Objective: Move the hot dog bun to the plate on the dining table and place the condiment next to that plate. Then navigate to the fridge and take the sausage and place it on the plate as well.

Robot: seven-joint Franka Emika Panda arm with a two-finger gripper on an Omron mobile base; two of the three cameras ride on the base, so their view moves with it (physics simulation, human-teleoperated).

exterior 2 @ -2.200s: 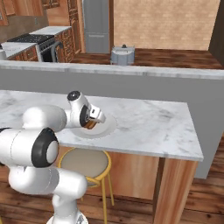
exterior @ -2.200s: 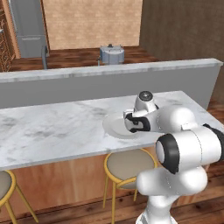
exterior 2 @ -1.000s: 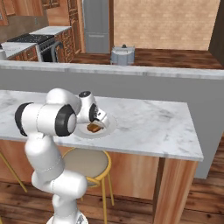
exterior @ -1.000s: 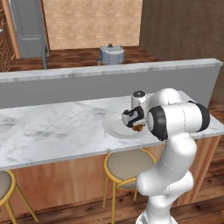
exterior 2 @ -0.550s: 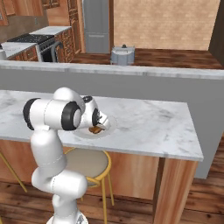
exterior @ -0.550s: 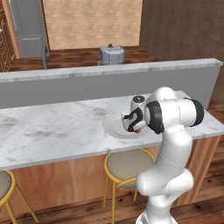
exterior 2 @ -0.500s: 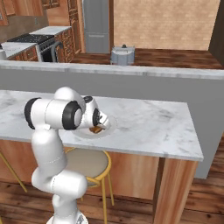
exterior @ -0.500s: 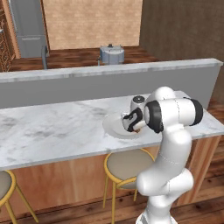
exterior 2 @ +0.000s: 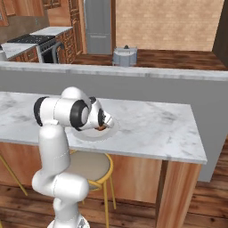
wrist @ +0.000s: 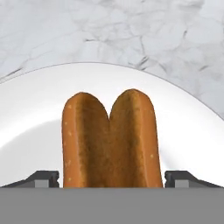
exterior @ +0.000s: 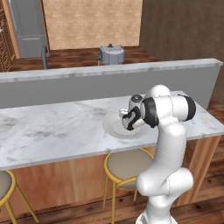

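The orange-brown split hot dog bun [wrist: 109, 140] lies on the off-white plate [wrist: 30, 113], which sits on the marble dining table [exterior: 52, 131]. My gripper [wrist: 112, 179] reaches down over the plate [exterior: 111, 127], open, with one dark fingertip [wrist: 43, 178] on each side of the bun and a thin gap at both. From the right base view the gripper [exterior 2: 105, 124] hovers at the plate [exterior 2: 87, 135], with a bit of bun [exterior 2: 100, 128] under it. The grey fridge [exterior 2: 98, 24] stands far back. The condiment and the sausage are out of view.
A raised grey ledge [exterior: 109, 74] runs along the table's far side. Round stools [exterior: 124, 166] stand under the near edge. A steel pot-like object [exterior: 110, 54] sits beyond the ledge, and a range [exterior 2: 44, 46] with wooden cabinets stands at the back left.
The hand has come down onto the plate with the bun, and the fingers have spread wider, letting go of it. The base views have not shifted.
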